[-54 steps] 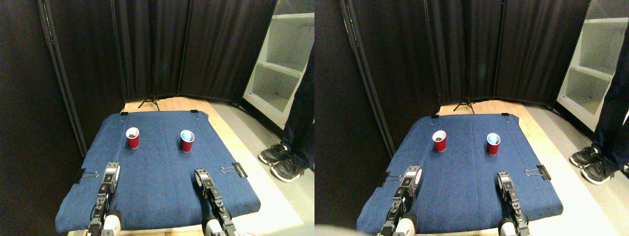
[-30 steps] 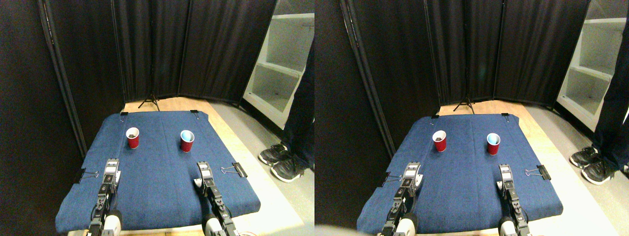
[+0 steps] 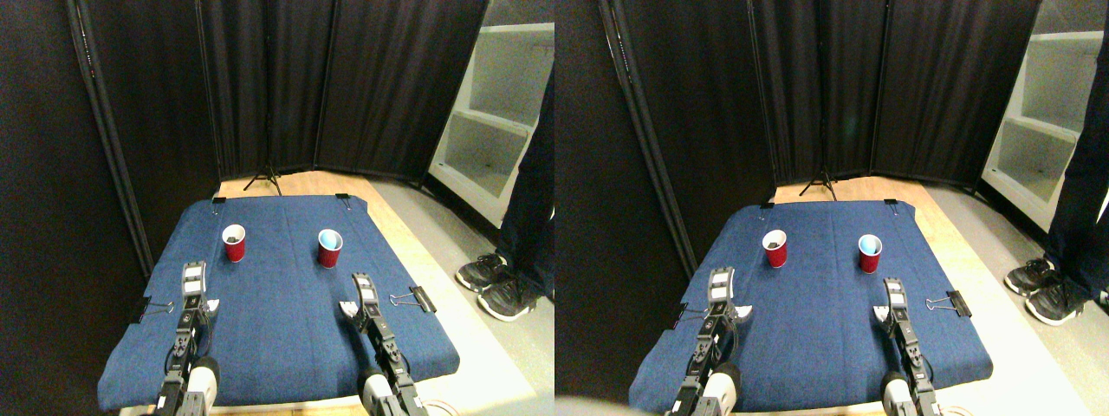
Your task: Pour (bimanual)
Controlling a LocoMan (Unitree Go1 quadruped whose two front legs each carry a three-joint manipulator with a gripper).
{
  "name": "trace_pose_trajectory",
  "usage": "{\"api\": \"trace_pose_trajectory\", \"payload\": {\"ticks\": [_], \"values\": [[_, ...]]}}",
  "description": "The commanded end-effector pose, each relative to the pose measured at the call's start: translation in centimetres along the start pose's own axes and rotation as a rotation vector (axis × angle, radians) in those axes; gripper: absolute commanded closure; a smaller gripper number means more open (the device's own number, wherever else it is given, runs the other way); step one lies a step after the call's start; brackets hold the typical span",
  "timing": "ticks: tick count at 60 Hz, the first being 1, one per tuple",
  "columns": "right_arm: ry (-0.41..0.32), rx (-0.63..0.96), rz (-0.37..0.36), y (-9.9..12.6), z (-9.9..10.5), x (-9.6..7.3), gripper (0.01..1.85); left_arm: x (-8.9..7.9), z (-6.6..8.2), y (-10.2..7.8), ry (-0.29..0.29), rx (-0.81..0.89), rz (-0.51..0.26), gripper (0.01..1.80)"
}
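Left claw [image 3: 194, 279]: hovering over the near left of the counter, jaws standing apart, holding nothing. A pale jaw tip is showing to its right side.

Right claw [image 3: 364, 290]: hovering over the near right, jaws likewise apart and empty, a pale tip showing to its left.

Left cup [image 3: 233, 243]: red, upright, standing well beyond the left claw; something small and dark is lying inside it.

Right cup [image 3: 329, 249]: red, upright, pale blue inside, standing beyond the right claw and well apart from the left cup.

Step in hand, as I judge it: the approach. Neither cup is being touched, and each claw is lining up with the cup ahead of it. The next move is calling for both claws to reach forward and close around the cup walls without tipping them, then lift before any pouring.

Counter [image 3: 277, 329]: covered in blue cloth, which binder clips [image 3: 416, 299] are pinning at the edges.

Room: black curtains [image 3: 346, 87] are hanging behind; a white shelf [image 3: 498, 113] is standing at the right; a person's dark shoes [image 3: 489, 284] are showing beside the counter.
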Motion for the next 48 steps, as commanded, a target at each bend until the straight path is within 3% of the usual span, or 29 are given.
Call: {"api": "trace_pose_trajectory", "payload": {"ticks": [1,6,12,13,17,20,24,26,35,36,48], "values": [[-0.053,0.049,0.022,0.6,1.4,0.5,1.30,0.7,1.6,-0.6,-0.064,-0.039,-0.016,0.97],[-0.055,0.147,-0.008,0.4,1.4,1.0,1.28,1.4,1.7,-0.8,-0.070,-0.141,0.019,0.94],[-0.063,0.157,-0.035,0.2,1.0,1.8,1.23,2.2,1.3,-0.6,-0.093,-0.217,0.039,0.95],[-0.056,0.207,-0.075,0.1,0.9,1.9,1.22,2.4,1.2,-0.6,-0.099,-0.242,0.047,0.95],[-0.040,0.321,-0.119,-0.1,0.6,2.3,1.19,2.7,1.0,-0.6,-0.114,-0.324,0.094,0.97],[-0.037,0.384,-0.145,-0.3,0.3,2.7,1.18,3.1,0.7,-0.5,-0.111,-0.392,0.102,1.04],[-0.040,0.610,-0.196,-0.9,-0.3,3.3,1.15,3.7,0.2,-0.3,-0.125,-0.498,0.123,1.06],[-0.043,0.628,-0.212,-1.2,-0.4,3.5,1.13,3.9,0.0,-0.2,-0.130,-0.525,0.121,1.07],[-0.051,0.758,-0.232,-2.1,-1.3,4.6,1.10,4.8,-1.2,0.1,-0.136,-0.620,0.155,1.04],[-0.043,0.892,-0.269,-2.3,-1.5,4.9,1.09,5.1,-1.6,0.2,-0.133,-0.634,0.162,1.02],[-0.020,0.986,-0.267,-2.7,-2.3,6.4,1.05,6.9,-2.8,0.6,-0.128,-0.684,0.208,0.97]]}}
